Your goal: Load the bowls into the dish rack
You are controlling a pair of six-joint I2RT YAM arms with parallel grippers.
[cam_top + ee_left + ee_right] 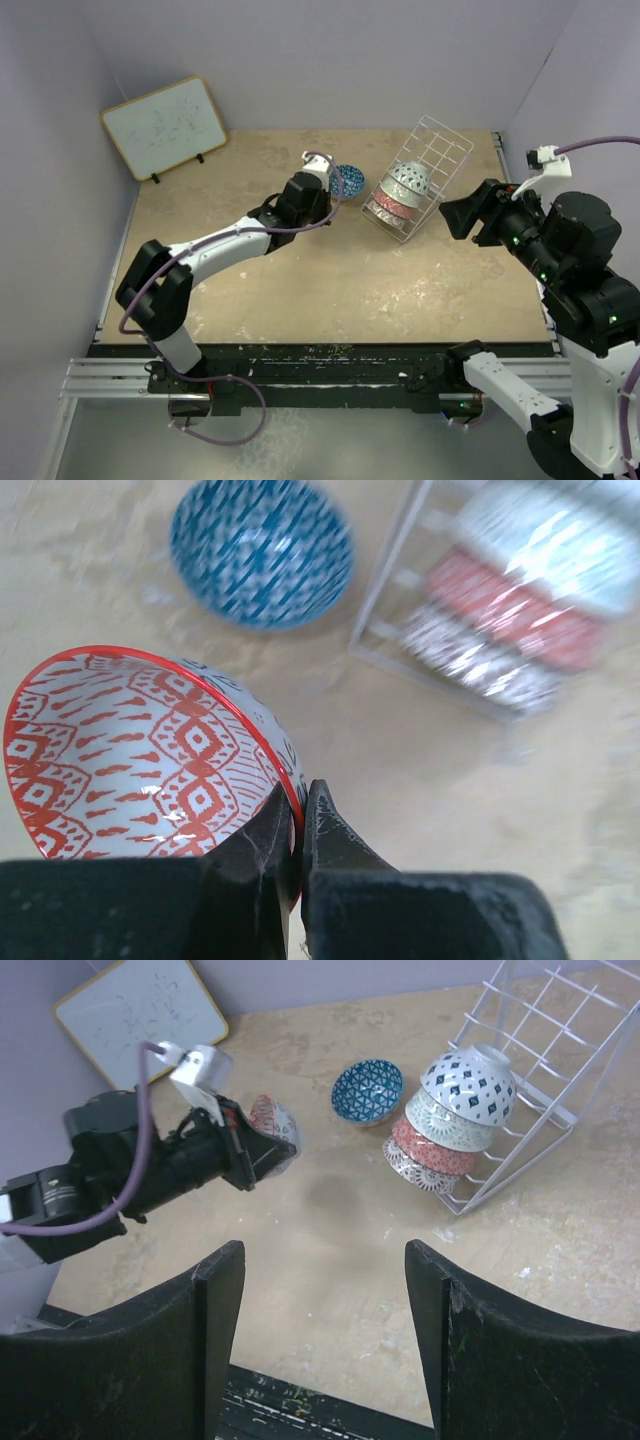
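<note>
My left gripper (298, 805) is shut on the rim of a white bowl with a red pattern (120, 750) and holds it well above the table; this bowl also shows in the right wrist view (274, 1120). A blue patterned bowl (349, 183) sits upright on the table between my left gripper (322, 186) and the dish rack (440, 150). The white wire rack leans back to the right and holds a nested stack of bowls (445, 1125) lying on their sides. My right gripper (325, 1300) is open and empty, right of the rack (452, 215).
A framed whiteboard (165, 125) stands at the back left against the wall. Purple walls close in the table on three sides. The black base rail (300, 365) runs along the near edge.
</note>
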